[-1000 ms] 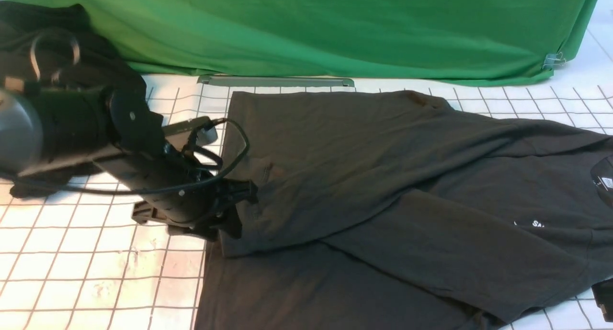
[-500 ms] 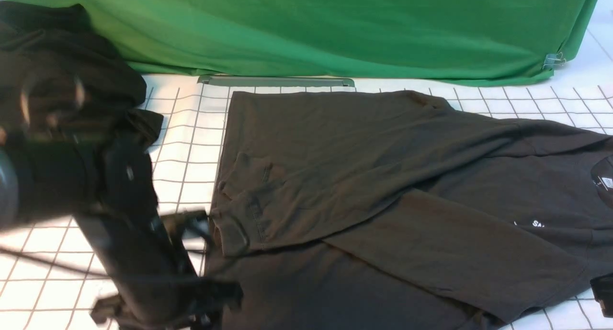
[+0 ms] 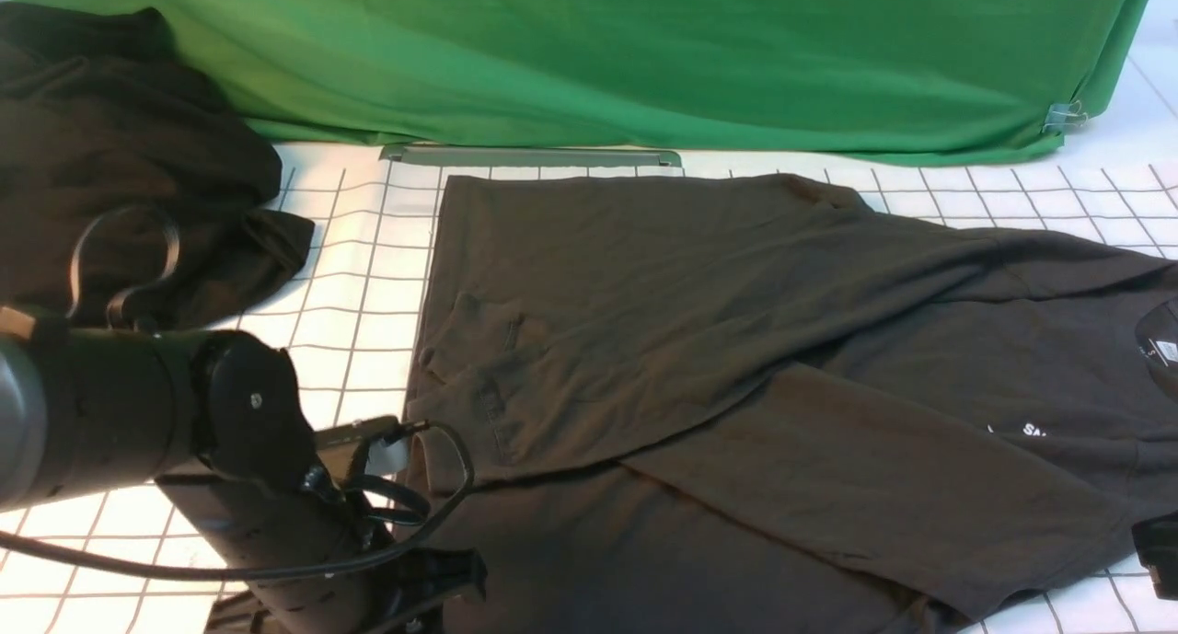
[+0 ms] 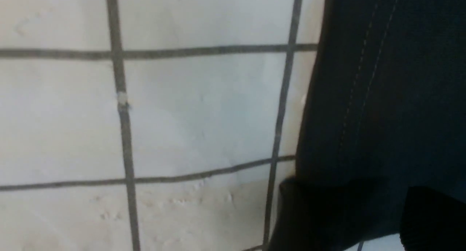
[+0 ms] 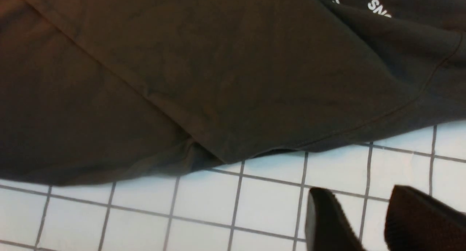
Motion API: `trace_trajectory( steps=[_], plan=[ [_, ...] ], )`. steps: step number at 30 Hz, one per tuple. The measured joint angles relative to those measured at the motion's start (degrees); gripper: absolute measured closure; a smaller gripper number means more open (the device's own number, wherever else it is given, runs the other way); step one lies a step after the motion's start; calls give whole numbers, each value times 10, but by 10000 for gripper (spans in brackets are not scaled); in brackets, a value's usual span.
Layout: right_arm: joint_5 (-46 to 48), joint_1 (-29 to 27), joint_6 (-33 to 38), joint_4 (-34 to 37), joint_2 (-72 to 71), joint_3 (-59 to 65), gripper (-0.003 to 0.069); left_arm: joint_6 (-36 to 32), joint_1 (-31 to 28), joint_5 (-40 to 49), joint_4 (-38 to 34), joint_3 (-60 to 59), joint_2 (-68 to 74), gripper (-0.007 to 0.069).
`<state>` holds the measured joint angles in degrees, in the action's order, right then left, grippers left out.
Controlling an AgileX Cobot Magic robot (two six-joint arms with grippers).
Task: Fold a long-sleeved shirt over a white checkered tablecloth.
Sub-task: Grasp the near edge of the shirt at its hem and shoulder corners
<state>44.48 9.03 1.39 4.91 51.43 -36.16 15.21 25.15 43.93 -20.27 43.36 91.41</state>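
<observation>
The dark long-sleeved shirt (image 3: 699,340) lies spread on the white checkered tablecloth (image 3: 359,275), with both sleeves folded across its body. One cuff (image 3: 446,455) rests near the shirt's left edge. Its white logo (image 3: 1031,429) and neck label (image 3: 1167,350) show at the right. My left gripper (image 3: 442,583) hangs low at the shirt's near left corner. In the left wrist view its jaws (image 4: 349,192) stand apart over the stitched hem (image 4: 364,98), open. My right gripper (image 5: 356,191) is open over bare tablecloth (image 5: 269,200), just off the shirt's near edge (image 5: 233,152).
A blacker heap of fabric (image 3: 120,155) sits at the far left behind my left arm. The green backdrop (image 3: 644,54) closes the far side, with a grey strip (image 3: 529,155) at its foot and a clip (image 3: 1063,116) at the right.
My left gripper has let go of the sleeve cuff, which now lies on the shirt. The left arm has swung toward the near edge. The right gripper has stayed put.
</observation>
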Motion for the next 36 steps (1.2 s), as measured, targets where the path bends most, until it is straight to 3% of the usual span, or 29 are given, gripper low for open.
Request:
trace_trajectory(
  steps=[5, 19, 25, 27, 28, 36],
  plan=[
    [-2, 0, 0, 0, 0, 0, 418, 15, 0, 30, -3, -4, 0, 256],
    [-6, 0, 0, 0, 0, 0, 418, 28, 0, 3, -10, -16, -3, 272],
    [-6, 0, 0, 0, 0, 0, 418, 28, 0, -12, -17, -18, -2, 421],
    [-8, 0, -1, 0, 0, 0, 418, 15, 1, -19, -17, -20, -2, 552],
    [-9, 0, -1, 0, 0, 0, 418, 10, 2, -24, -18, -20, -2, 582],
    [-15, 0, -1, 0, 0, 0, 418, 7, 11, -34, -20, -20, -28, 607]
  ],
)
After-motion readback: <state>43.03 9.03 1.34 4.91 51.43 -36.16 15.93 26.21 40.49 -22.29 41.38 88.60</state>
